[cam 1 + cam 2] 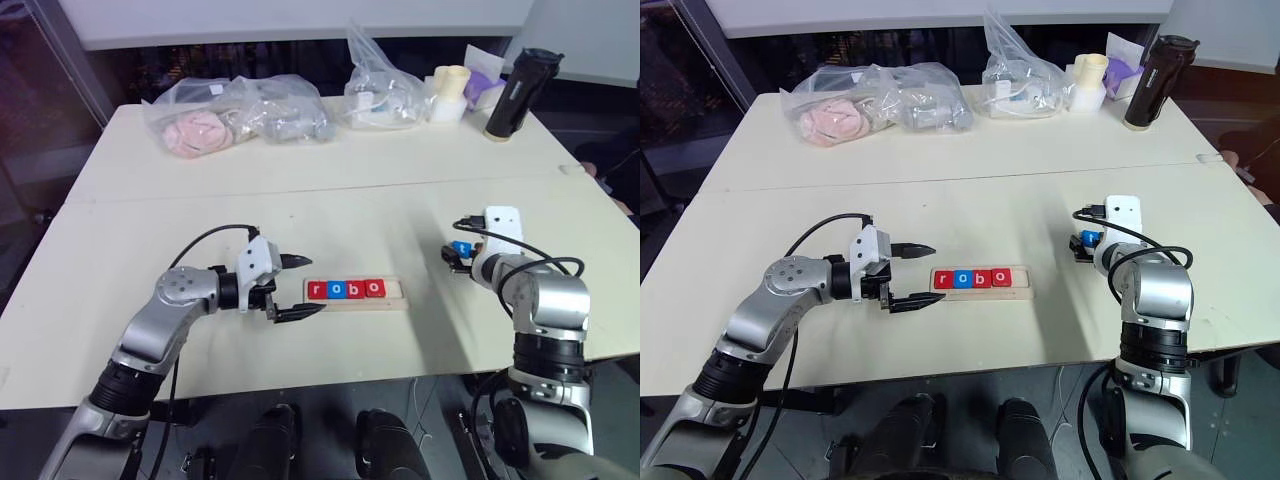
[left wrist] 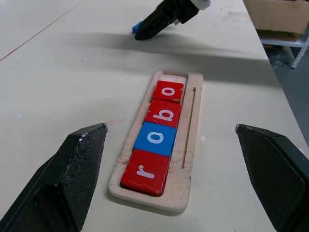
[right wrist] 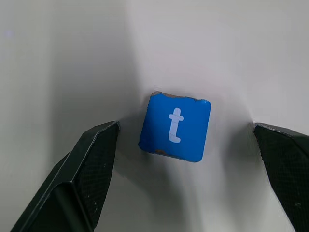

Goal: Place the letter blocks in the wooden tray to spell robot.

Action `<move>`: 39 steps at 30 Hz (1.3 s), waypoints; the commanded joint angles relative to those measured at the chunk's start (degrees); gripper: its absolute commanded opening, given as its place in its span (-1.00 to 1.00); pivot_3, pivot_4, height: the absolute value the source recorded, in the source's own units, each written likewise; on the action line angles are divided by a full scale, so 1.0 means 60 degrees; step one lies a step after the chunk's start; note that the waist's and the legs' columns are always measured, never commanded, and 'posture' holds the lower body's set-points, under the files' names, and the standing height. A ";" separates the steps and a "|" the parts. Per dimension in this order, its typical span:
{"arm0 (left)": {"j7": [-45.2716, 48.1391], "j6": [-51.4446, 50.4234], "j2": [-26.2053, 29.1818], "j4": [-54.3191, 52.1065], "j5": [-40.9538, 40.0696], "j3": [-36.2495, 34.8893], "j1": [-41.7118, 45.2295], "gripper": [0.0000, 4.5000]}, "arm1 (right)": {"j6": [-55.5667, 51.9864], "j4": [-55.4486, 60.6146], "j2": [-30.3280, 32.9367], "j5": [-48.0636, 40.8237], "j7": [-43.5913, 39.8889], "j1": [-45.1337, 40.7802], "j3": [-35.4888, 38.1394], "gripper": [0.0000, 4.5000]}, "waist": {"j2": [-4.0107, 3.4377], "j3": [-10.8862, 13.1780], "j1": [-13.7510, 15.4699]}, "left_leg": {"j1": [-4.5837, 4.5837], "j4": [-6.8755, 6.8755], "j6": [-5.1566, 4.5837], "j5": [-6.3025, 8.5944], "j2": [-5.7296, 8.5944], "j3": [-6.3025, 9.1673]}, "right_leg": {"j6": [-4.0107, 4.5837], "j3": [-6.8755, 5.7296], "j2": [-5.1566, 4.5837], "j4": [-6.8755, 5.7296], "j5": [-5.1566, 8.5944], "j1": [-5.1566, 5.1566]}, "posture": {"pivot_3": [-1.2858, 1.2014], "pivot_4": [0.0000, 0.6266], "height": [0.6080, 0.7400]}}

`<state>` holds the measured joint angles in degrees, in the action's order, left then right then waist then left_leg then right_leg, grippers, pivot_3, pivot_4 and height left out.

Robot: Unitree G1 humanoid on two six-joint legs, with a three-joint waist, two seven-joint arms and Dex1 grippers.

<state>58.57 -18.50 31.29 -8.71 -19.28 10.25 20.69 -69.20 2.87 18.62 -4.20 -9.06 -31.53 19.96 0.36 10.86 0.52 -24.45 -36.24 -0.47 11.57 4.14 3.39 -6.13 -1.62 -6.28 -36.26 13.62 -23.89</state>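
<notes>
Right wrist view: the blue t block [image 3: 175, 127] lies flat on the desk [image 1: 330, 190], square between the right tool's [image 3: 186, 159] parted fingers, touching neither. It sits to the right, well apart from the wooden tray [image 1: 355, 293], which holds r, o, b, o. The left tool [image 1: 293, 288] hangs released beside the tray's r end.

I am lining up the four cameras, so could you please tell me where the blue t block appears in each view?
Left eye view: blue t block on the table under the right gripper, right of the wooden tray.
Right eye view: at, again right of the tray.
Left wrist view: a blue corner beyond the tray's far end.
Right wrist view: centred between the open fingers.
Shared landmark: the right gripper.
</notes>
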 commanded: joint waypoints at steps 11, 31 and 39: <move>0.0067 0.0158 -0.0043 -0.0207 -0.0052 -0.0060 0.0027 1.00 | -0.2534 0.3139 -0.0400 -0.0638 0.0126 0.1424 -0.0440 -0.50 | -0.0001 -0.0002 -0.0006 | 0.0001 0.0014 0.0000 0.0001 -0.0003 0.0007 | 0.0000 -0.0001 0.0002 0.0000 0.0001 -0.0003 | 0.03 -0.52 0.77; 0.0142 0.0264 -0.0096 -0.0038 0.0008 -0.0084 0.0038 1.00 | -0.3884 0.6265 -0.0844 -0.1782 0.0631 0.3035 -0.0621 0.32 | 0.0002 -0.0005 0.0004 | 0.0001 0.0017 0.0002 0.0003 -0.0006 0.0010 | 0.0033 -0.0003 -0.0019 0.0017 0.0022 -0.0003 | 0.03 -0.52 0.77; 0.0082 0.0226 -0.0124 -0.0060 0.0006 -0.0079 0.0056 1.00 | -0.1275 0.5622 0.4577 -0.2886 -0.3177 0.2809 -0.2943 0.98 | -0.0001 0.0006 0.0014 | -0.0008 0.0013 -0.0010 0.0010 0.0003 0.0005 | 0.0028 -0.0015 -0.0041 0.0054 0.0032 0.0018 | 0.03 -0.52 0.77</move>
<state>59.31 -17.96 30.76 -7.87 -19.20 10.34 20.51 -83.22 37.39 42.64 -20.85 -22.63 -13.59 4.21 0.35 10.90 0.60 -24.50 -36.15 -0.53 11.63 4.14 3.44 -5.98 -1.74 -6.52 -35.91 13.82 -23.76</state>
